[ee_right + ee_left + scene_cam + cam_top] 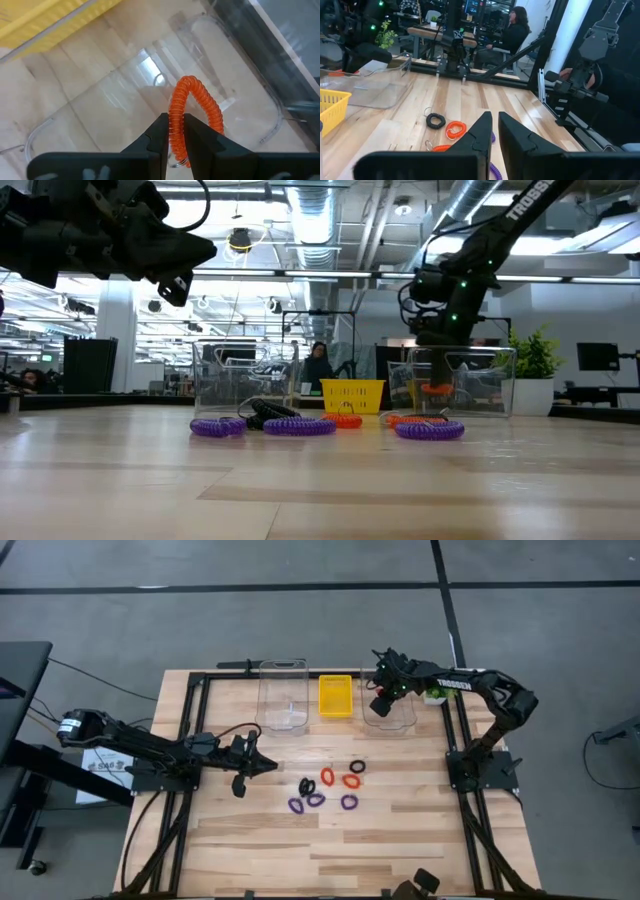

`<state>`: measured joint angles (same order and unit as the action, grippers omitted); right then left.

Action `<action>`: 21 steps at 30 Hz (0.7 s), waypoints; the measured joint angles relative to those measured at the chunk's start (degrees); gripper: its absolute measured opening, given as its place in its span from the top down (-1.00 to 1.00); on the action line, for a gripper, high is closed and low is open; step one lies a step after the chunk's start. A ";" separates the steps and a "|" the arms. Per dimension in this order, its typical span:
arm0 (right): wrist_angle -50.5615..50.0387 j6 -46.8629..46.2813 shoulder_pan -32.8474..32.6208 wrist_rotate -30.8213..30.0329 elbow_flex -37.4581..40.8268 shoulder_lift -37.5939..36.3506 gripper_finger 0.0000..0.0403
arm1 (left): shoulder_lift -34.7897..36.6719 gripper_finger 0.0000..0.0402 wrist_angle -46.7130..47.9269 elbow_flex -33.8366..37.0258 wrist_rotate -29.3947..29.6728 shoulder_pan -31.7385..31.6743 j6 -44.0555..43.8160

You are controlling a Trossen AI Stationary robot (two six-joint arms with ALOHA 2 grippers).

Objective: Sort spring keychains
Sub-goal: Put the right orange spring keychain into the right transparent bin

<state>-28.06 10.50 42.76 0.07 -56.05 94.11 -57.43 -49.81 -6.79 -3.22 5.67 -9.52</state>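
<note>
Several spring keychains lie flat on the wooden table (400,830): three black (357,767) (306,786), two orange-red (328,776) (351,781) and three purple (316,799) (296,806) (349,802). My right gripper (381,705) (175,120) hovers over the right clear bin (403,721), shut on another orange-red keychain (192,92). My left gripper (270,764) (493,120) is shut and empty, above the table, left of the loose keychains. My right gripper pinches the orange-red keychain between its two fingers on one side of the coil (176,112), coming from above and pointing down. The loop (437,389) hangs below the fingers inside the clear bin's walls, lifted clear of the bin's floor.
A second clear bin (283,692) stands at the far edge, left of the yellow tray (335,695), which sits between the two bins. Black frame rails (190,730) run along both table sides. People sit in the room beyond (517,30). Bare wood lies toward the near edge.
</note>
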 joint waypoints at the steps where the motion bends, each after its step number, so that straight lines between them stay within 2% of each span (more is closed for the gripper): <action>1: -0.01 0.00 -0.19 0.00 0.00 0.00 0.74 | 0.00 0.85 0.00 0.00 0.00 0.00 0.01; 13: -0.78 0.57 -1.92 -0.17 -0.49 0.00 0.51 | 0.00 0.85 0.01 0.00 0.00 0.00 0.02; 21: -9.04 0.03 -2.25 -0.19 -9.40 -1.57 0.49 | 0.01 0.85 0.01 0.00 0.00 0.00 0.02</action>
<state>-37.10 10.54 40.51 -0.12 -65.45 92.53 -57.42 -49.80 -6.79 -3.22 5.67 -9.50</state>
